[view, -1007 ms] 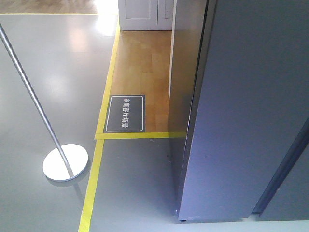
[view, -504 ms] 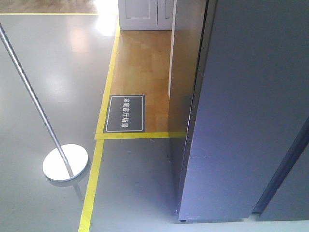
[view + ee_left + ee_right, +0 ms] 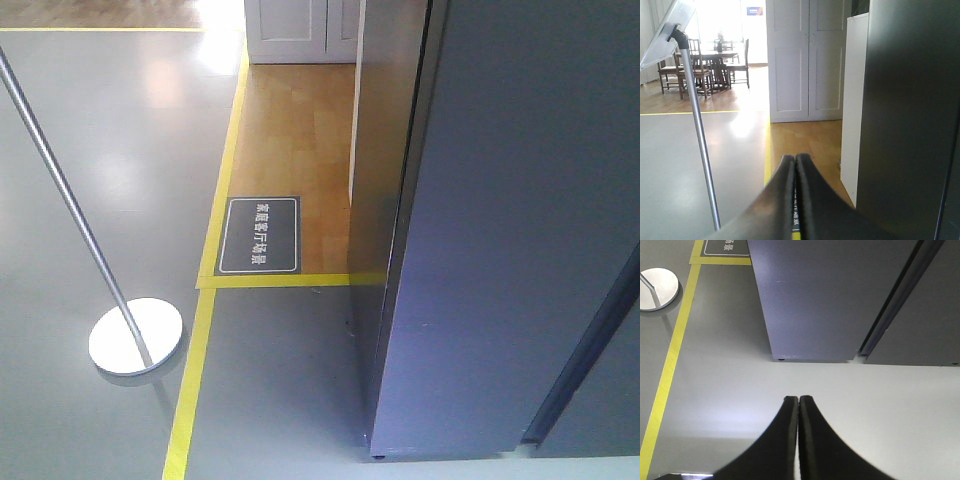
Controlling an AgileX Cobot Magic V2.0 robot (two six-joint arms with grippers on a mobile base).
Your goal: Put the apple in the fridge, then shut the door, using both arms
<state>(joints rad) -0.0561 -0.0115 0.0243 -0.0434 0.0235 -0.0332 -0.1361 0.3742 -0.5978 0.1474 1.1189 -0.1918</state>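
Your left gripper (image 3: 795,159) has its two black fingers pressed tip to tip, nothing between them. It points level across the room toward the pale grey cabinet (image 3: 805,60) at the far wall. The right gripper (image 3: 798,400) is pinched together the same way, also holding nothing, and it aims down at the grey floor (image 3: 790,375) in front of the fridge.

The fridge (image 3: 520,230) fills the right side of your front view, dark grey-blue, standing on the grey floor just right of the yellow floor tape (image 3: 195,370). Its door (image 3: 810,295) shows only its dark outer face; from these angles you cannot tell for sure whether it is fully seated, though no white interior is exposed. A dark vertical seam runs beside it on the right in the right wrist view.

The apple does not appear in any view; you cannot tell where it is.

Left of the fridge stands a thin metal pole (image 3: 60,190) on a round base (image 3: 135,336), well apart from it. A dark floor sign (image 3: 260,235) lies on the wood flooring (image 3: 295,130) between tape and fridge.
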